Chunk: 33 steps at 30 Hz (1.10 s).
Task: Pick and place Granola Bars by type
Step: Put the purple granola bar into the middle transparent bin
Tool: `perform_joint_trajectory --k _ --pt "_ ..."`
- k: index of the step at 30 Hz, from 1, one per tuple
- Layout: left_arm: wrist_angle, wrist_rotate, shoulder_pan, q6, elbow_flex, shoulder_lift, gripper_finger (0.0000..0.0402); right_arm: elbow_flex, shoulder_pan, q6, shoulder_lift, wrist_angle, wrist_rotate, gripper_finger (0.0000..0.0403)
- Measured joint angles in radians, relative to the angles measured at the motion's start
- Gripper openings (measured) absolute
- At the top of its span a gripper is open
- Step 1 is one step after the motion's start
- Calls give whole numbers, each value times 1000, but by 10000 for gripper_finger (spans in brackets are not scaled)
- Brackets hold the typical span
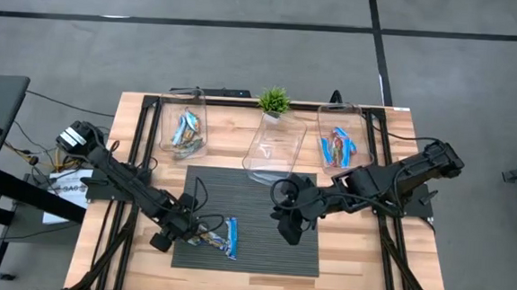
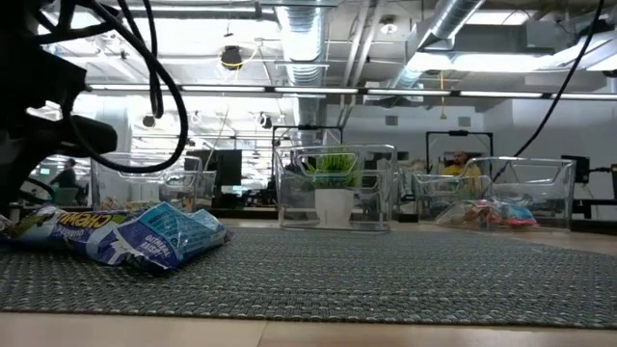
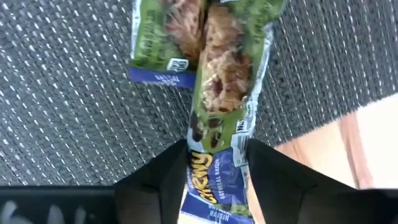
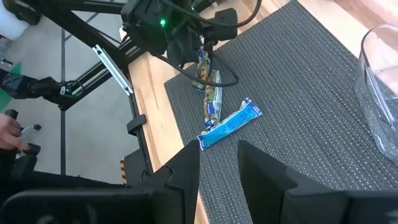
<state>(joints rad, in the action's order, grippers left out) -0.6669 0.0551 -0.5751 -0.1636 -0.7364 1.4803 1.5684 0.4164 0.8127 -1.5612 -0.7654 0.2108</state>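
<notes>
Three granola bars lie at the near left of the dark mat (image 1: 255, 199). Two have green-and-blue wrappers (image 3: 224, 81) (image 3: 166, 37) and lie side by side. A bright blue one (image 1: 231, 238) lies just to their right and also shows in the right wrist view (image 4: 230, 124). My left gripper (image 1: 174, 232) is low at the mat's left edge, shut on the nearer green-and-blue bar. My right gripper (image 1: 289, 226) hovers over the mat's right part, open and empty (image 4: 217, 168). My left gripper pinches the green-and-blue bar's blue end (image 3: 214, 180) between its two fingers, one on each long edge. The fingers point almost straight down. The rest of the bar (image 3: 224, 81) stretches away over the mat beside the second bar.
Three clear tubs stand at the back: the left one (image 1: 186, 127) holds several bars, the middle one (image 1: 275, 146) looks empty, and the right one (image 1: 341, 141) holds blue and orange bars. A small potted plant (image 1: 275, 101) stands behind the middle tub.
</notes>
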Motion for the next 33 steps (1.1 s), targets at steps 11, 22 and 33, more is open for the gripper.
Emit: perform_joint_trajectory --k 11,22,33 --pt "8 34 11 -76 -2 -25 14 0 -8 -35 0 -13 0 98" --pt "67 -22 161 -304 -2 -411 2 -1 -8 -113 0 -53 1 98" --pt "309 -126 516 -198 -102 -484 0 -1 -21 -72 0 -211 199 98"
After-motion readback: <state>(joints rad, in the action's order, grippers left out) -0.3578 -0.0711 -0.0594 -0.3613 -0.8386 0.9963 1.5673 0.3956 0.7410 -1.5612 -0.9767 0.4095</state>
